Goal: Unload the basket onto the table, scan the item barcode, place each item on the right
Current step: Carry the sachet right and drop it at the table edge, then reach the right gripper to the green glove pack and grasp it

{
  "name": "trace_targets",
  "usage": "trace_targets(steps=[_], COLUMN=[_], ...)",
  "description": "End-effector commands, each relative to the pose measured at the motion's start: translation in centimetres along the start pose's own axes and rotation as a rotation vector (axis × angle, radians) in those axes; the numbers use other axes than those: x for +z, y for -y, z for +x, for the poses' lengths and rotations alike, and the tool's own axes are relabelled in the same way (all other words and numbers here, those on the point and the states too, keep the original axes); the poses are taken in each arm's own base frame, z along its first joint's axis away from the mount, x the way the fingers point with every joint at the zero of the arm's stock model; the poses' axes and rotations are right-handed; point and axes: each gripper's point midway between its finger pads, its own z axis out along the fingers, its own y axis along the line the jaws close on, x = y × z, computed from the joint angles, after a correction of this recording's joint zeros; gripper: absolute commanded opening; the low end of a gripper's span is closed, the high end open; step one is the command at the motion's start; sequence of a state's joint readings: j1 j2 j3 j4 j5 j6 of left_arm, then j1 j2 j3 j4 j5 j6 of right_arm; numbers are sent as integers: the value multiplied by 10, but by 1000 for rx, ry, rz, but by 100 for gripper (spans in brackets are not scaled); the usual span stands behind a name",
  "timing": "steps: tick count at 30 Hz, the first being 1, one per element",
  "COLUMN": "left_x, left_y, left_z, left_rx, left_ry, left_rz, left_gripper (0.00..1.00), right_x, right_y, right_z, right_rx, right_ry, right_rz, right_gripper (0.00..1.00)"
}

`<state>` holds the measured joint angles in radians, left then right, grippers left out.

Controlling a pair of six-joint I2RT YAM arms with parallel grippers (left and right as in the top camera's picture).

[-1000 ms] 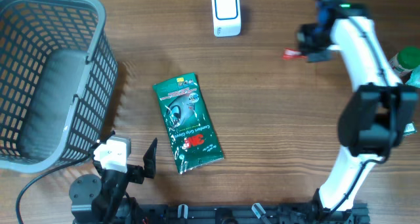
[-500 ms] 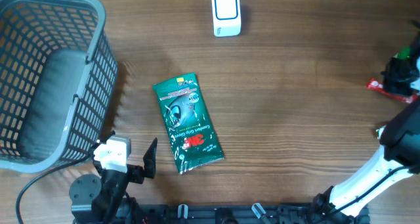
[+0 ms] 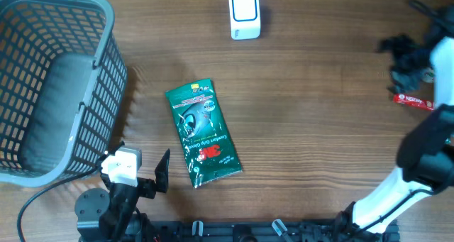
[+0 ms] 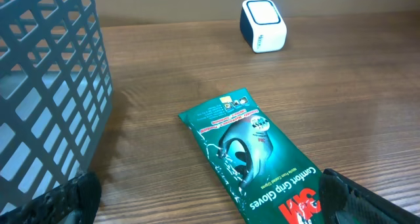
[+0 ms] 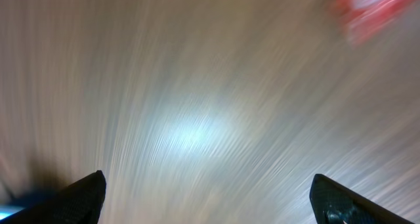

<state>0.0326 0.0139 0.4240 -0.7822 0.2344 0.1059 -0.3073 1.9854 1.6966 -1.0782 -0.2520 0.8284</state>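
A green packet of gloves (image 3: 203,134) lies flat at the table's middle, and in the left wrist view the packet (image 4: 252,152) sits just ahead of my fingers. The white barcode scanner (image 3: 245,15) stands at the far edge; the left wrist view has the scanner (image 4: 264,25) at its top. A small red item (image 3: 413,100) lies on the table at the right and shows as a red blur (image 5: 377,10). My right gripper (image 3: 399,59) hovers open just above and left of it, holding nothing. My left gripper (image 3: 136,169) is open and empty near the front edge.
A grey mesh basket (image 3: 53,82) fills the left side and appears close on the left as the basket wall (image 4: 46,86). The right wrist view is smeared by motion over bare wood.
My right arm carried the red item from near the scanner to the right edge, opened and let it go on the table, then drew back left. The left arm has not moved.
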Motion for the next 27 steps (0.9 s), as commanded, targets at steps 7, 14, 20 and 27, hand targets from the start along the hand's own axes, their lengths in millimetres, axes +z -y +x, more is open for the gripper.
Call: trace_targets(steps=[7,14,20,27], left_x=[1,1,1,1], left_y=[3,3,3,3], left_z=[1,1,1,1], left_rx=[-8,-8,-8,-8], left_ry=[3,3,3,3], left_rz=[16,16,16,16], left_gripper=[100,100,100,100], right_x=[42,80,137,159], right_y=[-113,-92,-47,-21], right_z=[293,427,462,435], right_rx=[-881,-1158,-1314,-1386], right_ry=[-145,-245,-164,-154], right_rz=[-71,-76,103,263], right_gripper=[100,100,100,31])
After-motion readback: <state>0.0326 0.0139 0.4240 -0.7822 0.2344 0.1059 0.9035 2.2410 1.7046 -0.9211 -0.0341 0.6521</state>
